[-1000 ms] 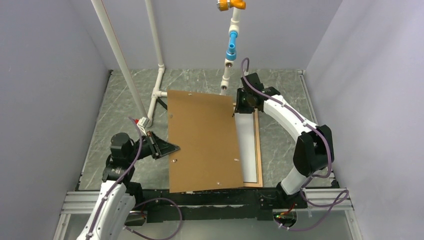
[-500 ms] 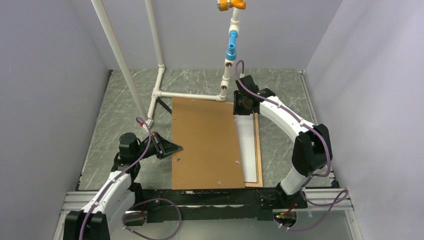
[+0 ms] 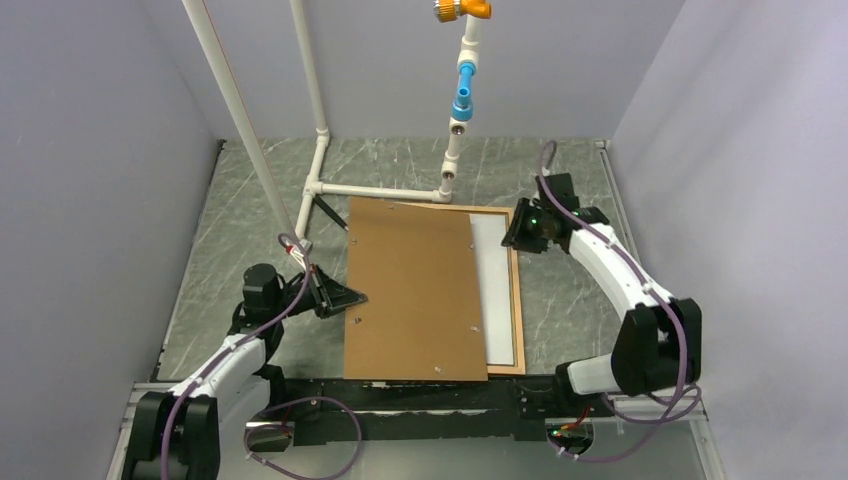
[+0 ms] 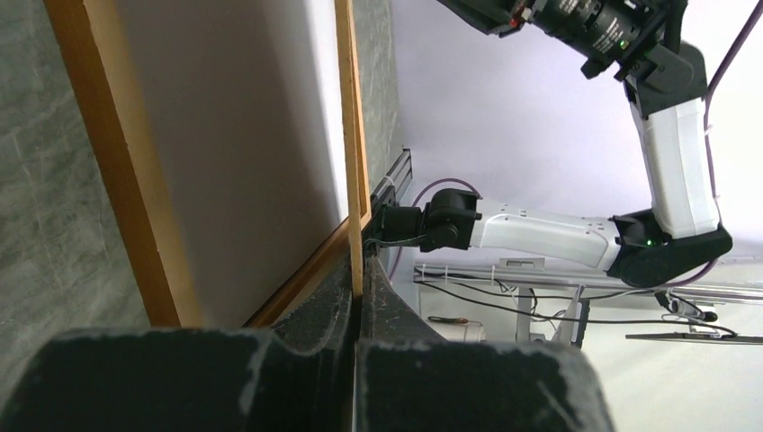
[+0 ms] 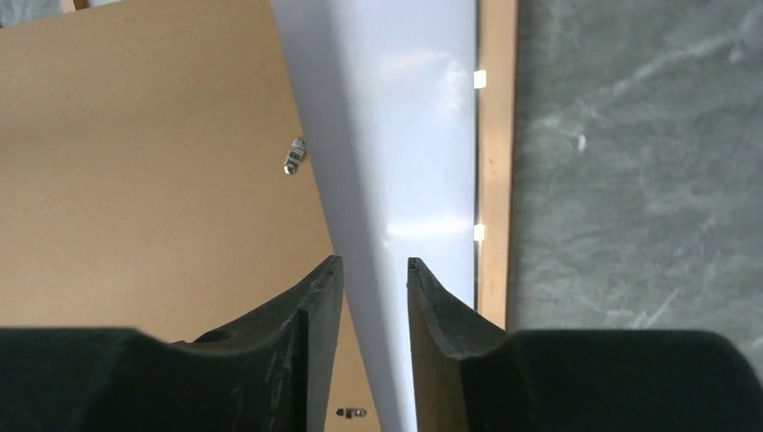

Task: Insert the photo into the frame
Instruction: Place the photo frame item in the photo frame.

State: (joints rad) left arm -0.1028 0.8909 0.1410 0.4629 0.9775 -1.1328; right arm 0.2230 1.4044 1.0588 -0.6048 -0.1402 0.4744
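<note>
The photo (image 3: 497, 290) lies white side up inside the frame (image 3: 518, 300) on the bench (image 3: 250, 200), right of centre, mostly under the backing board (image 3: 410, 290). It looks thin, glossy and easily creased, so I'd take it by an edge. The left fingers (image 4: 315, 315) pinch the board's left edge; the right fingers (image 5: 315, 306) hover apart, empty.

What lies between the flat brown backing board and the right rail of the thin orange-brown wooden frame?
A glossy white rectangular sheet, seemingly the photo's blank reverse, shown in the top and right wrist views.
</note>
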